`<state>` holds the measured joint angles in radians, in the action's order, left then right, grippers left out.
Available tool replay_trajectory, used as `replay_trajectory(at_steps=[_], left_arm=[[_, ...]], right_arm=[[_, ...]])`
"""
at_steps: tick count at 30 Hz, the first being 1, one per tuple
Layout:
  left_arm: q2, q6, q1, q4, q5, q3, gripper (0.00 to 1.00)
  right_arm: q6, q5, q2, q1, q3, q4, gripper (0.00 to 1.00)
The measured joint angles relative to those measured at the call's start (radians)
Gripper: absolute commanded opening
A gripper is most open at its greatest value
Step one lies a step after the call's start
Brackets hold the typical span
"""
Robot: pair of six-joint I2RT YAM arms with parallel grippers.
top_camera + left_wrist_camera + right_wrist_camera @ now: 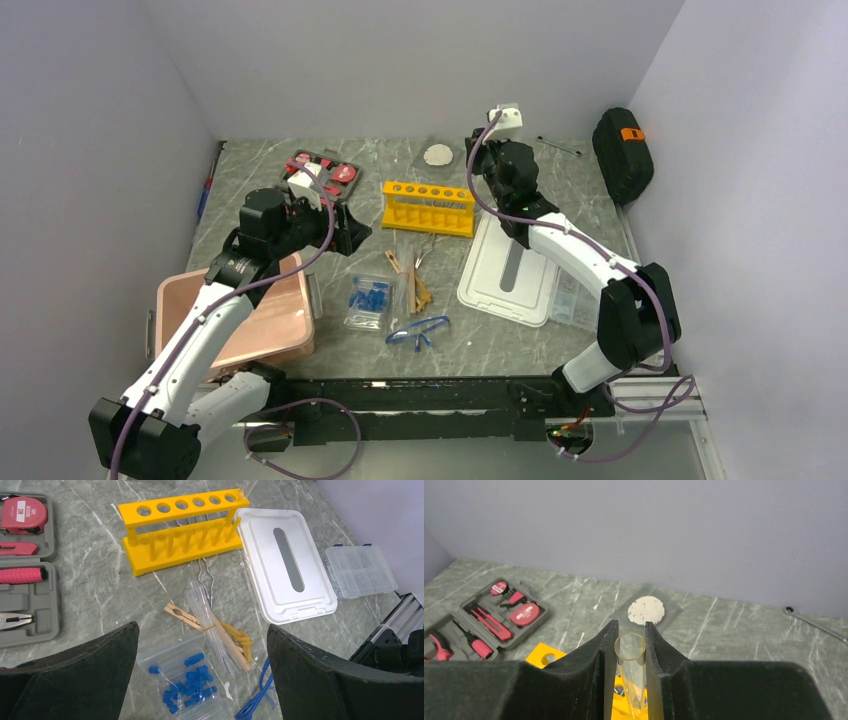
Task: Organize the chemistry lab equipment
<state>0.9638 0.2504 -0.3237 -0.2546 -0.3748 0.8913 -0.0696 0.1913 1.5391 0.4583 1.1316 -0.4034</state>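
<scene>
Squarely, clear tube [632,682] within right tool [630,632].

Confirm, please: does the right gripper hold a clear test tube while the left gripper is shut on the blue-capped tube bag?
Not quite: the left wrist view shows the left gripper open and empty, not touching the bag. The right gripper does hold the clear test tube.
</scene>
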Motion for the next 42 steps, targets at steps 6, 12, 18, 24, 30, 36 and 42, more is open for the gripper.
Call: replay_trajectory(at_steps=[6,12,18,24,30,36,42], left_arm=[[0.0,0.0,0.001,-0.003,0.008,0.0,0.99],[0.0,0.0,0.002,-0.005,0.008,0.0,0.99],[0.0,0.0,0.002,-0.005,0.008,0.0,0.99],[0.0,0.0,0.002,-0.005,0.008,0.0,0.99],[0.0,0.0,0.002,-0.005,0.008,0.0,0.99],[0.0,0.003,0.002,-0.005,0.008,0.0,0.99],[0.0,0.003,0.002,-0.005,0.008,-0.001,0.99]], right_arm=[[0.011,-0.015,0.021,-0.001,0.033,-0.043,0.17],[0.019,-0.024,0.098,-0.007,0.048,-0.063,0.17],[0.019,-0.037,0.124,-0.008,0.048,-0.06,0.17],[0.019,-0.043,0.124,-0.008,0.035,-0.065,0.17],[0.018,-0.045,0.133,-0.008,0.01,-0.072,0.17],[0.019,-0.045,0.145,-0.008,-0.032,-0.097,0.17],[0.023,-0.045,0.183,-0.003,-0.034,-0.097,0.17]])
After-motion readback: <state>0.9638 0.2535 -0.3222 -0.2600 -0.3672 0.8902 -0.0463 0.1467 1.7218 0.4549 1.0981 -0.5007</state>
